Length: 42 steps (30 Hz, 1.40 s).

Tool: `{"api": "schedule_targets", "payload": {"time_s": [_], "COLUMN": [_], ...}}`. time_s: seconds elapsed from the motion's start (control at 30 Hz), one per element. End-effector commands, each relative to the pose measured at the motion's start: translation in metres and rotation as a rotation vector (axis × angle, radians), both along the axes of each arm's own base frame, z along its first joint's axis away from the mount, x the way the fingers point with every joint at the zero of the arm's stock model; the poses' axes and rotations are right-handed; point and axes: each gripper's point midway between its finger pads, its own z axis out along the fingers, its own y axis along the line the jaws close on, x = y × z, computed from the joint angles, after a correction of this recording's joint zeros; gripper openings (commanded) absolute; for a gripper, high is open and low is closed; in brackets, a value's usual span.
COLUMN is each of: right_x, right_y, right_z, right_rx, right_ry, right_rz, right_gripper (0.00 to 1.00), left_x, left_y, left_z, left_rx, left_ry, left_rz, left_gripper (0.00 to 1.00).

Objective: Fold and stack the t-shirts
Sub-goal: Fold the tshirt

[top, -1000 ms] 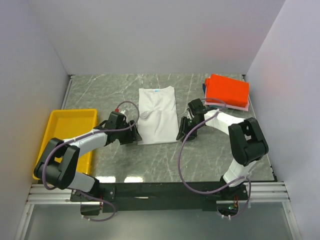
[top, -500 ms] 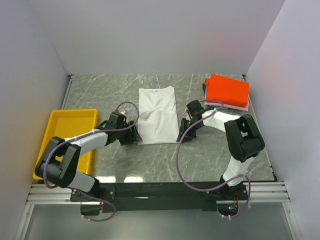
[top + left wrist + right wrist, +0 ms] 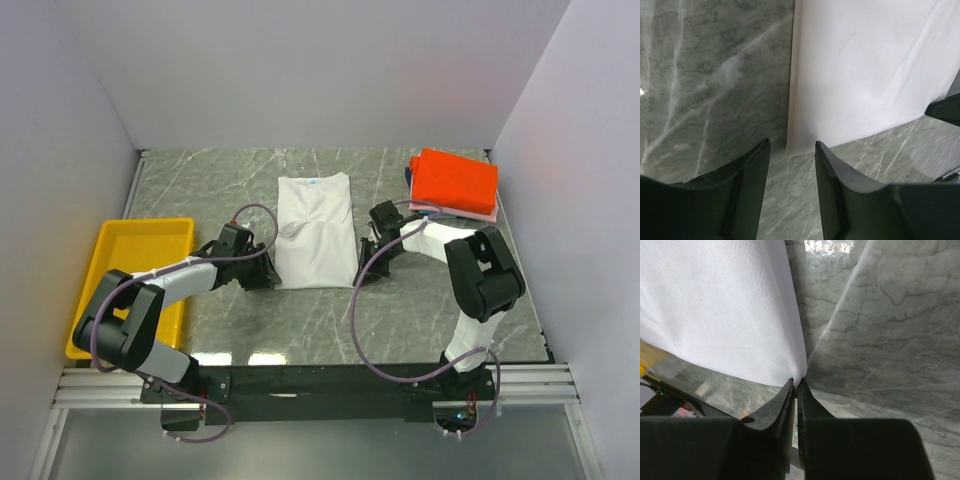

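— What sits furthest left?

— A yellow tray (image 3: 110, 270), well out to the left of the left pincer (image 3: 268, 272), by that arm's elbow.

— And the left pincer?

— It is low over the table (image 3: 200, 180) with its fingers (image 3: 752, 180) spread apart, gripping nothing. The near left corner of the white shirt (image 3: 315, 228) lies flat in the gap between the tips. In the wrist view the cloth reaches in between them.

— How does the shirt lie?

— Folded into a long panel, flat on the table between the two pincers. Its blue neck label (image 3: 314, 182) is at the end far from both. A small fold of cloth sticks out on its left edge, beyond the left pincer.

— The right pincer?

— The right pincer (image 3: 368, 250) is at the shirt's near right corner. Its fingers (image 3: 775, 415) are pressed almost together, and the corner of the cloth runs right into the slit at their tips, so it is pinching the shirt there.

— Anything further right?

— A stack beyond and to the right of that pincer, at the table's far corner. There is an orange shirt (image 3: 455, 180) on top, a pink shirt (image 3: 480, 213) edging out beneath it, and a sliver of blue shirt (image 3: 411, 178) on the side nearest the pincer.
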Motion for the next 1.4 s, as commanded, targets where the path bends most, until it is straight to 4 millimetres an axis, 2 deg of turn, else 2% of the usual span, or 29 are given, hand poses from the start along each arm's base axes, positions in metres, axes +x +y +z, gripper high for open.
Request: {"api": "schedule_targets", "payload": {"time_s": [0.0,0.4,0.67,0.73,0.87,1.07,1.17,1.37], "right_x": [-0.007,-0.009,-0.008,-0.008,-0.009,-0.008,-0.008,-0.012], "right_y": [-0.007,-0.005,-0.005,-0.005,-0.005,-0.005,-0.004,-0.006], "right_z": [-0.017,-0.016,-0.015,-0.015,-0.015,-0.015,-0.013,0.001], "right_rx": [-0.076,-0.073,-0.074,-0.074,-0.074,-0.074,-0.074,-0.072], "right_ry": [0.021,0.019,0.016,0.017,0.021,0.023,0.022,0.014], "right_rz": [0.025,0.027,0.027,0.025,0.026,0.028,0.032,0.037], "right_gripper": [0.09,0.08,0.07,0.07,0.06,0.00,0.00,0.00], "left_x": [-0.009,-0.018,-0.026,-0.027,-0.027,-0.025,-0.025,-0.020], "left_y": [0.004,0.002,0.007,0.009,0.011,0.008,0.004,0.006], "left_z": [-0.008,-0.025,-0.043,-0.044,-0.042,-0.040,-0.038,-0.016], "left_rx": [0.024,0.029,0.073,0.084,0.096,0.077,0.059,0.065], "left_ry": [0.064,0.133,0.211,0.215,0.207,0.195,0.184,0.126], "left_rz": [0.002,-0.023,-0.024,-0.023,-0.018,-0.031,-0.052,-0.056], "left_gripper": [0.47,0.40,0.27,0.27,0.24,0.12,0.01,0.00]}}
